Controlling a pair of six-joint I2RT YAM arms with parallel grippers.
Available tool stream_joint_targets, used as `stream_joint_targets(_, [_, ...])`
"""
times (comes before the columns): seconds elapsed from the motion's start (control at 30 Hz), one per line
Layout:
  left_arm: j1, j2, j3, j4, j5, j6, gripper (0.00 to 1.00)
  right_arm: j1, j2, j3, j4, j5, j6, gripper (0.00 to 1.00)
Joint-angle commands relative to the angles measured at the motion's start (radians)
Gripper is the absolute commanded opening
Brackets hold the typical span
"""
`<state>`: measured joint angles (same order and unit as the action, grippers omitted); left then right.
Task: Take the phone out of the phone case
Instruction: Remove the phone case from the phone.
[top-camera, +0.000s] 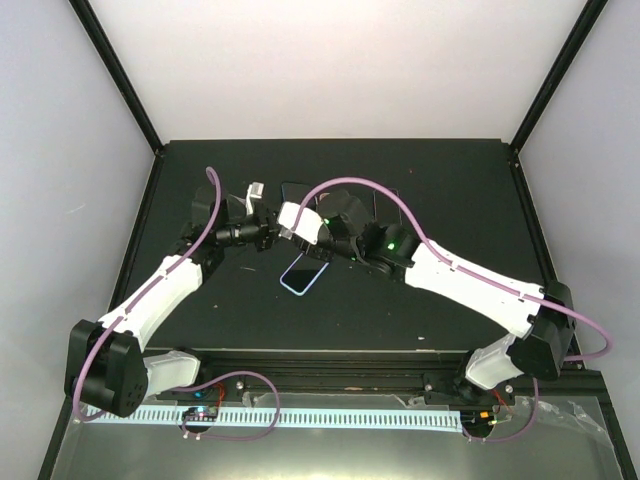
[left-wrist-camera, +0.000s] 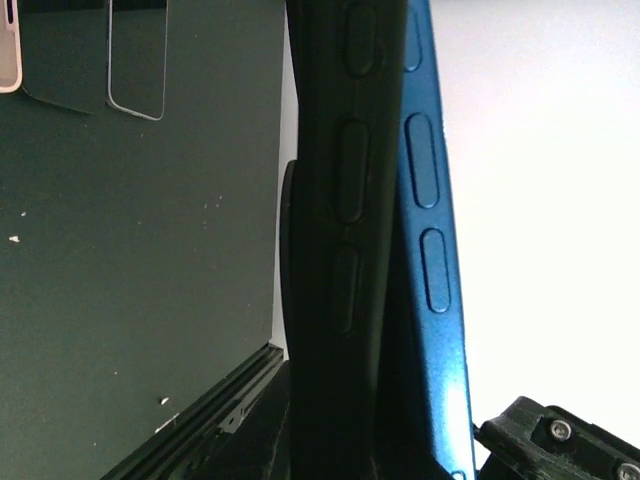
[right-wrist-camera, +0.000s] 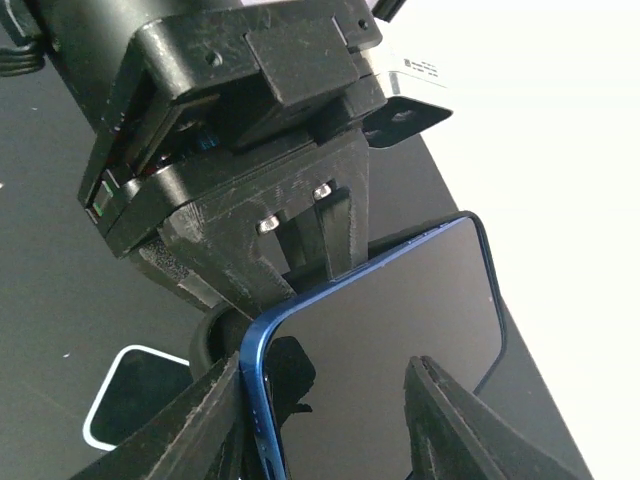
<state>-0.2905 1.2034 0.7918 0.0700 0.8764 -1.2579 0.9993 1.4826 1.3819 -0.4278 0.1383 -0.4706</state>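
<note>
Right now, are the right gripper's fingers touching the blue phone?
Cannot tell. In the right wrist view one finger lies along the edge of the blue phone, the other overlaps its screen; neither contact nor gap shows plainly.

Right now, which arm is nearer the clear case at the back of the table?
Right. The right arm overlaps the clear case in the top view; the left arm is well to its left.

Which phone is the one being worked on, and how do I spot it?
At the middle of the dark table, the left gripper and right gripper meet. The phone is raised between them, alongside a black case. Its blue rim sets it apart from the pale-rimmed phone lying flat below.
</note>
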Motion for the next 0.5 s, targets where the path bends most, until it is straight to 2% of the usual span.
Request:
stream_joint_targets(0.0, [-0.023,-0.047,0.014,0.060,0.067,0.008,0.06,0.012,-0.004,-0.057,0.173,0.238,-0.119,0.43])
stream_joint_targets(0.2, [-0.028,-0.041,0.015,0.063,0.068,0.008,0.06,0.051,-0.028,-0.188,0.403,0.371,-0.310,0.40])
stream_joint_targets(0.37, [-0.032,-0.045,0.013,0.065,0.070,0.009,0.05,0.051,-0.004,-0.214,0.487,0.434,-0.394,0.39])
stream_joint_targets(0.47, [-0.033,-0.048,0.013,0.066,0.072,0.010,0.05,0.051,0.009,-0.209,0.456,0.413,-0.392,0.39])
